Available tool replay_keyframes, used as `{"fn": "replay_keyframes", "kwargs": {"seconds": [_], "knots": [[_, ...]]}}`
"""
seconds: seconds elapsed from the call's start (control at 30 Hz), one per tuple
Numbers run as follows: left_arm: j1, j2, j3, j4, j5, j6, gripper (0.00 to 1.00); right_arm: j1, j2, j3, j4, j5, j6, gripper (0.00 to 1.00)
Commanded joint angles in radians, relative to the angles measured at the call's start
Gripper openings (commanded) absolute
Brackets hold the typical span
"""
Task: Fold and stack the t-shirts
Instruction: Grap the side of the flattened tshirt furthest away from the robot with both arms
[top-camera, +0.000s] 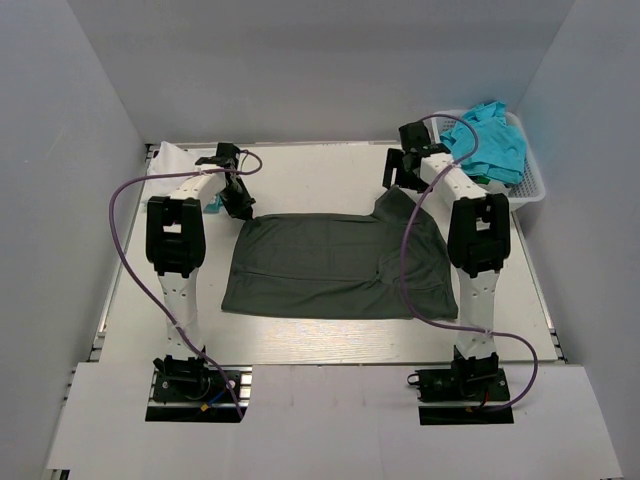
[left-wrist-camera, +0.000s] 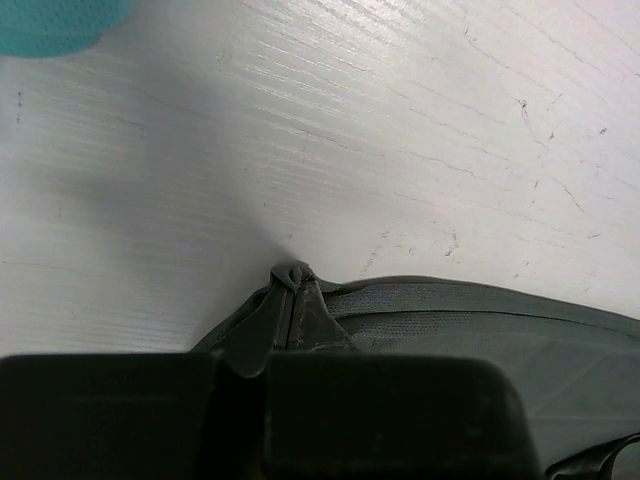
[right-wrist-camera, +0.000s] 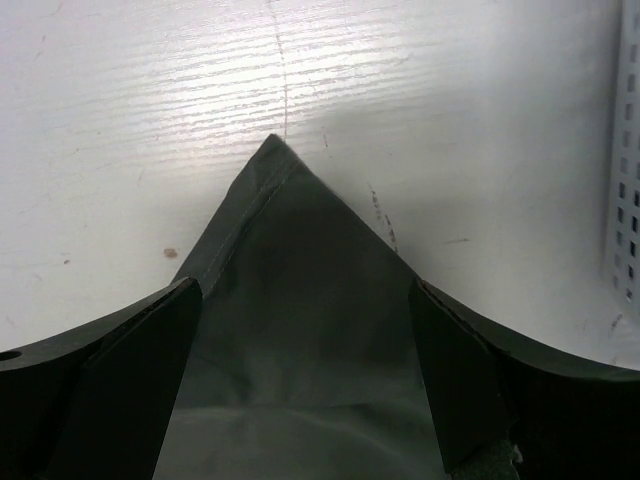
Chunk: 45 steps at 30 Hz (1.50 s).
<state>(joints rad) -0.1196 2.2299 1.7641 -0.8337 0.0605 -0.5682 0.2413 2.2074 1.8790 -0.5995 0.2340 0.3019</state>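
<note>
**Top view.** The dark shirt (top-camera: 335, 270) lies spread nearly flat across the middle of the table (top-camera: 320, 170), between the two arms. Each arm reaches to one end of its far edge. The left gripper (top-camera: 238, 203) is at the far-left corner (top-camera: 248, 221). The right gripper (top-camera: 402, 180) is at the far-right corner (top-camera: 392, 205), where the cloth runs out to a point. Taking both far corners would let that edge be carried as one straight line toward the near edge. This is judged to be the fold in hand, and the near side is already folded in.

**Left wrist view.** The left gripper (left-wrist-camera: 268, 362) has its jaws closed together on the far-left corner (left-wrist-camera: 295, 305). A small tuft of hem is bunched just above the fingertips. Teal cloth (left-wrist-camera: 50, 25) shows at the frame's top-left edge, apart from the dark shirt.

**Right wrist view.** The right gripper (right-wrist-camera: 302, 290) stands with its jaws wide apart. The far-right corner (right-wrist-camera: 275, 200) lies between the fingers (right-wrist-camera: 140, 370) and reaches past them, and nothing is clamped. The gripper appears set astride the corner so that closing would catch it.

**Far right, top view.** The basket (top-camera: 535, 188) holds the teal shirts (top-camera: 488, 140), well apart from the dark shirt and not yet folded.
</note>
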Motion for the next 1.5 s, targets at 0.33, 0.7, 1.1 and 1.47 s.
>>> {"fn": "replay_keyframes", "kwargs": {"seconds": [0.33,0.7,1.1,1.47], "knots": [[-0.005,-0.067,-0.025,-0.013,-0.005,0.008,0.00,-0.002,0.169,0.184,0.076,-0.009,-0.018,0.90],[-0.005,-0.067,-0.025,-0.022,0.004,0.018,0.00,0.016,0.210,0.164,0.035,0.071,-0.067,0.63],[-0.005,-0.024,0.090,-0.035,-0.028,0.036,0.00,0.015,0.242,0.265,0.039,0.139,-0.106,0.00],[0.015,0.076,0.328,-0.090,0.015,0.036,0.00,0.009,0.155,0.278,0.165,0.151,-0.169,0.00]]}}
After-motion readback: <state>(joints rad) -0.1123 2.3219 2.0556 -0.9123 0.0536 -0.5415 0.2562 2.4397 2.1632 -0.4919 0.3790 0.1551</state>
